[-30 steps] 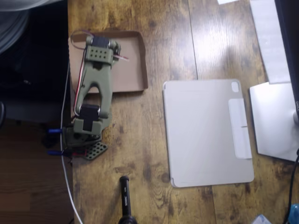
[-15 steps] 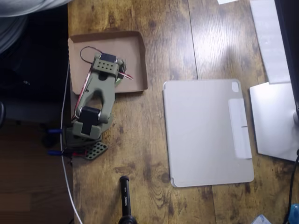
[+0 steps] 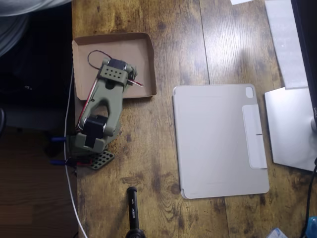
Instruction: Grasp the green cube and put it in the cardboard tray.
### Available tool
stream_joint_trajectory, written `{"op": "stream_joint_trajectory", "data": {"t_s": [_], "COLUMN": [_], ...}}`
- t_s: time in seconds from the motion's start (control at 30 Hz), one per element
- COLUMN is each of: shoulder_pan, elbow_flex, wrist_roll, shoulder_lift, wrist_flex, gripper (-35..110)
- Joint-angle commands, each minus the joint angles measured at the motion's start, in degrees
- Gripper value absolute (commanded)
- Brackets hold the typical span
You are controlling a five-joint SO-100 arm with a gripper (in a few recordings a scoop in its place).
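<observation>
Rustic wooden tabletop [image 3: 163, 148]: my olive-green gripper [image 3: 130, 79] hung over the shallow brown cardboard tray [image 3: 146, 42] at its five o'clock; jaw state unclear, cube unseen.

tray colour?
Plain brown cardboard, no pattern; the cardboard tray shows best in the overhead view, at the table's upper left.

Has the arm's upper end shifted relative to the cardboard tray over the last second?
Yes. The arm's wrist end has pulled back from the cardboard tray's far wall toward its near edge.
</observation>
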Motion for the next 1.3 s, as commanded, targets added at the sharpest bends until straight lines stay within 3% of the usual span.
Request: {"op": "stream_joint_trajectory", "data": {"t_s": [0.0, 0.47, 0.67, 0.73, 0.8, 1.27], "shoulder_pan": [2.64, 32.52, 47.37, 48.52, 48.87, 56.60], "elbow_flex": [-4.22, -30.59, -26.63, -26.81, -27.16, -27.60], "wrist_roll": [-0.97, -11.25, -18.19, -17.84, -16.88, -17.40], "shoulder_lift": [-0.18, -10.81, -12.39, -15.47, -16.96, -36.21], "wrist_flex": [2.46, 28.04, 29.09, 34.54, 34.80, 34.80], "gripper": [29, 27, 8, 5, 0, 2]}}
